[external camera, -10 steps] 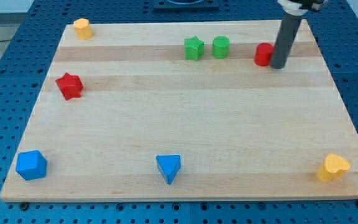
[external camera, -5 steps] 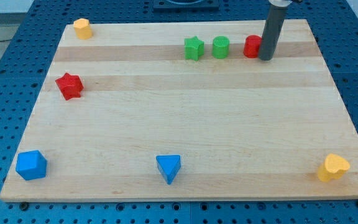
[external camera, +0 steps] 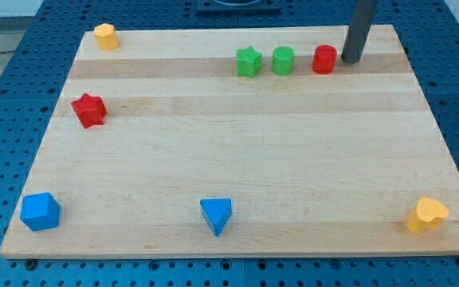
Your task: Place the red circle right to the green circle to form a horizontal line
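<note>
While the rod's lower end, my tip (external camera: 351, 60), is set down at about 3 o'clock of the red circle (external camera: 323, 59), a narrow strip of board is seen between the two, so no contact is shown. No jaws are carried by the arm; the rod ends plain and nothing is clamped by it. The red circle is placed at 3 o'clock of the green circle (external camera: 283, 60), near it but apart. The green star (external camera: 248, 61) is found at 9 o'clock of the green circle, so that the three blocks are lined up level near the view's top. A red star (external camera: 89, 110) is located toward 9 o'clock of the wooden board (external camera: 237, 159). A yellow block (external camera: 105, 36) is seen at the 10 o'clock corner, a blue cube (external camera: 39, 211) at the 8 o'clock corner, a blue triangle (external camera: 216, 215) at 6 o'clock, and a yellow heart (external camera: 427, 214) at the 4 o'clock corner.
</note>
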`<state>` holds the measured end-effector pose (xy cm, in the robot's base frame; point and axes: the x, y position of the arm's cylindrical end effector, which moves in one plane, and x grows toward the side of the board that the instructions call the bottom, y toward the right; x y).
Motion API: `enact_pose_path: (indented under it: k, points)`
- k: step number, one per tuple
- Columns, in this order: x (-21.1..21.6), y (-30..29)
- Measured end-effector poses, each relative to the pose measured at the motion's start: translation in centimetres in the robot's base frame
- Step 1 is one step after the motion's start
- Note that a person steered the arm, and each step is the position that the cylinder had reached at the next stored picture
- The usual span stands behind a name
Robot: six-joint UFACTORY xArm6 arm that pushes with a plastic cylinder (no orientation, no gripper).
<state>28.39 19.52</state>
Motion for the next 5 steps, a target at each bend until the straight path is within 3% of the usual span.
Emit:
enact_pose_path:
  k: [5]
  points:
    - [1.4,-2.7]
